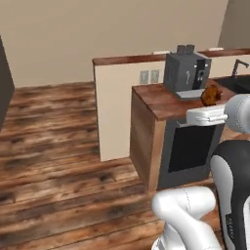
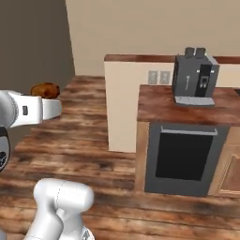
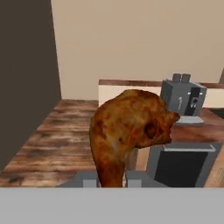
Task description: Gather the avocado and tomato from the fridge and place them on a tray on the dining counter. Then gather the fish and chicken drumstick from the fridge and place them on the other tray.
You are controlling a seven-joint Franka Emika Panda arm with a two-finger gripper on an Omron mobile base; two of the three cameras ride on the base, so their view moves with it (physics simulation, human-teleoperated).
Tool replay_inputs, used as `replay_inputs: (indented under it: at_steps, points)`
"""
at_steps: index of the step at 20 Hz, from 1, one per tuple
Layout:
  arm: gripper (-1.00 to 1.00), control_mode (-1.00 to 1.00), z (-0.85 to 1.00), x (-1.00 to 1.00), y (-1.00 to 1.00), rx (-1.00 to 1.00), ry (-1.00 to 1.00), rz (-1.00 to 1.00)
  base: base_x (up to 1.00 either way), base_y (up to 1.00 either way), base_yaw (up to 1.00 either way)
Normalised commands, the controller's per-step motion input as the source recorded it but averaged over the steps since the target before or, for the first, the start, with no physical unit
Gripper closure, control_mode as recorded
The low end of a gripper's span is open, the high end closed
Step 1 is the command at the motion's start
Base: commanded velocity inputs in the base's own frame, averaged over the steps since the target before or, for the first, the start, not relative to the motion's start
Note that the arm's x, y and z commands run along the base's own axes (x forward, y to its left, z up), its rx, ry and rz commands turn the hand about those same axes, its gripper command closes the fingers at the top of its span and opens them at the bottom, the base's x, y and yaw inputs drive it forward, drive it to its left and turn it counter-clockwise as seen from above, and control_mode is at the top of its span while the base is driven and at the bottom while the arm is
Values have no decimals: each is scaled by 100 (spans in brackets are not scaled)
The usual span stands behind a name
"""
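A browned chicken drumstick (image 3: pixel 129 129) stands upright between my gripper (image 3: pixel 111 181) fingers, which are shut on its narrow lower end. From the left base view, the drumstick (image 1: pixel 211 95) pokes up above the white hand, with the gripper (image 1: pixel 211 105) in front of the worktop. The right base view has the drumstick (image 2: pixel 45 90) and gripper (image 2: pixel 45 97) at the far left, over the wood floor. The avocado, tomato, fish and trays are out of view.
A grey coffee machine (image 1: pixel 186 72) sits on a reddish-brown worktop (image 1: pixel 161 100) above a dark oven door (image 2: pixel 183 159). Behind it runs a beige half wall with a brown top ledge (image 1: pixel 127 59). A tall dark grey face (image 3: pixel 26 78) stands left. Open plank floor (image 1: pixel 58 156) lies ahead.
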Motion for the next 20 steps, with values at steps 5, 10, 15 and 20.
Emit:
replay_inputs:
  at_steps: [5,10,15,20]
  points:
    - [100,100,0,0,0,0,0,0,0,39,-80]
    - [100,100,0,0,0,0,0,0,33,100,-45]
    - [100,100,0,0,0,0,0,0,-36,86,-56]
    - [100,100,0,0,0,0,0,0,9,100,-46]
